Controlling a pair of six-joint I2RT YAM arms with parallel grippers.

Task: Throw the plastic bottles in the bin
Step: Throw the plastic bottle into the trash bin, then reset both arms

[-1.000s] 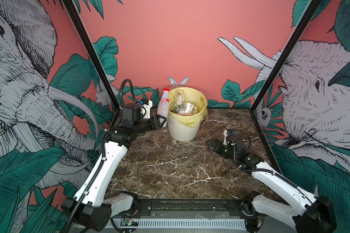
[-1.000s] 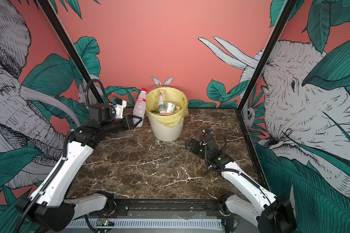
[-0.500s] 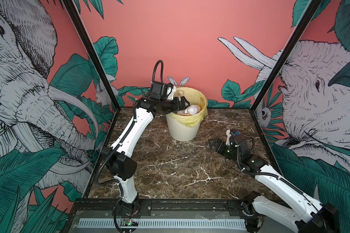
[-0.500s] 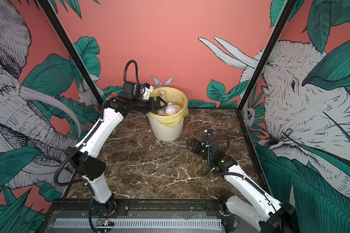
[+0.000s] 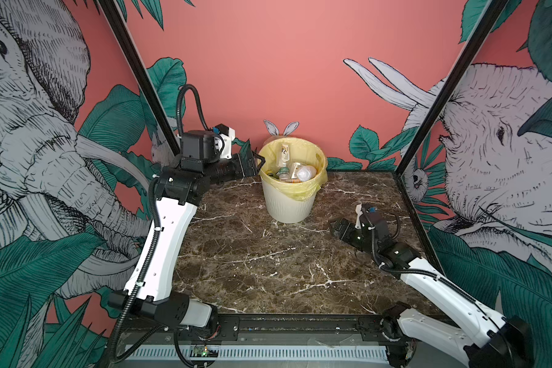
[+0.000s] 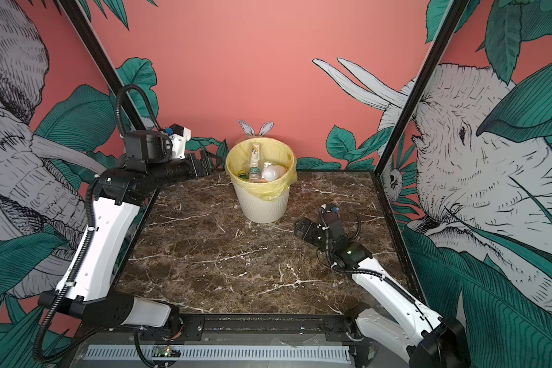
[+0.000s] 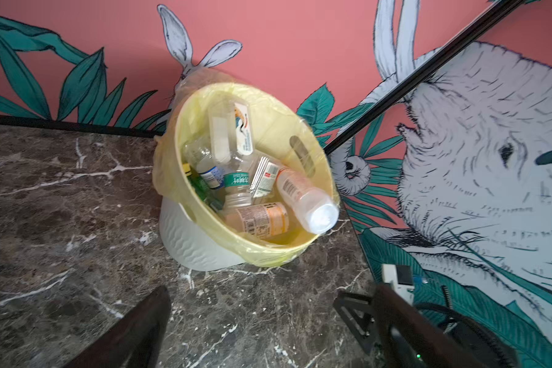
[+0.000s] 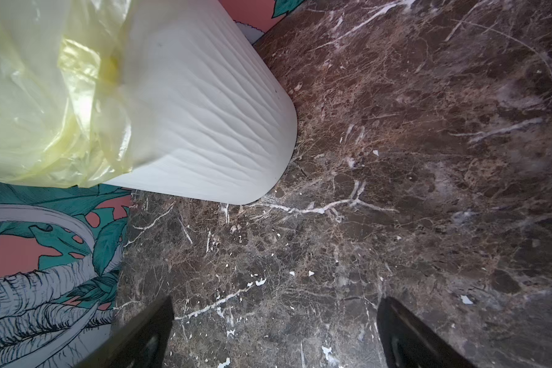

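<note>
Disposal looks finished: the plastic bottles [image 7: 303, 197] lie heaped inside the bin [image 5: 287, 207], none visible on the surface [image 5: 252, 255]. Both the left gripper [image 5: 258, 161] by the rim and the right gripper [image 5: 334, 227] have jaws spread, empty; probably only retreating remains

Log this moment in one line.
bottles in bin | left gripper jaws open, empty, beside bin | right gripper jaws open, empty

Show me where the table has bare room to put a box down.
The widest free patch is the marble table between the bin, the right hand and the front rail. A smaller strip lies between the bin and the left arm. It is crowded at the back: the left hand hangs beside the bin's rim, and bottles lie piled inside.
</note>
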